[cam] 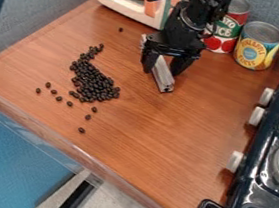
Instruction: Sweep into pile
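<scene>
Gripper (pixel 161 72) hangs fingers-down, clamped on a grey bar (pixel 164 80) near the dark beans (pixel 93 83)

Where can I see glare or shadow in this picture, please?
In the camera view, the tabletop has a soft, pale sheen near its middle; its clear edging catches some light; the wood looks darker, probably shaded, close beside the stove; no glare hides the pile of dark beans.

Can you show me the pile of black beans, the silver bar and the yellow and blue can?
Bean pile (pixel 95 84): camera view, its middle.
Silver bar (pixel 164 77): camera view, its near half.
Yellow and blue can (pixel 254 49): camera view, its label.
</scene>
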Robot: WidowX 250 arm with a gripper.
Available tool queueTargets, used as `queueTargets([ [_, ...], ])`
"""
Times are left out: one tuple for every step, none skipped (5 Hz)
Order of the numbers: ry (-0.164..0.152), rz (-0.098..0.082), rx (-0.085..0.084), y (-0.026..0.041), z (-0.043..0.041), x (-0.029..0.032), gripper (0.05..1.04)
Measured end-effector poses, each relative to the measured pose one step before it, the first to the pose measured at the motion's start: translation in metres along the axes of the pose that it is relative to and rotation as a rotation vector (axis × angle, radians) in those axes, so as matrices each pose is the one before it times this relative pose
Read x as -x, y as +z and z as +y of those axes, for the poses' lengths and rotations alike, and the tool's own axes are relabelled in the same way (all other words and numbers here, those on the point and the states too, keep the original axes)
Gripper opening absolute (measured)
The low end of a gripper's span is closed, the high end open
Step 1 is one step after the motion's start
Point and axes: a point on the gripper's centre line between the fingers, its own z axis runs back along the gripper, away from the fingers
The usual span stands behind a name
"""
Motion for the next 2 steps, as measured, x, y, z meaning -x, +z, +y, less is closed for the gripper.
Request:
queueTargets([
  [-0.0108,0.0125,0.0487,0.00471,-0.00069,0.00545,0.999],
  [0.0082,-0.0095,0.0693,0.02069,-0.00001,-0.0037,0.999],
])
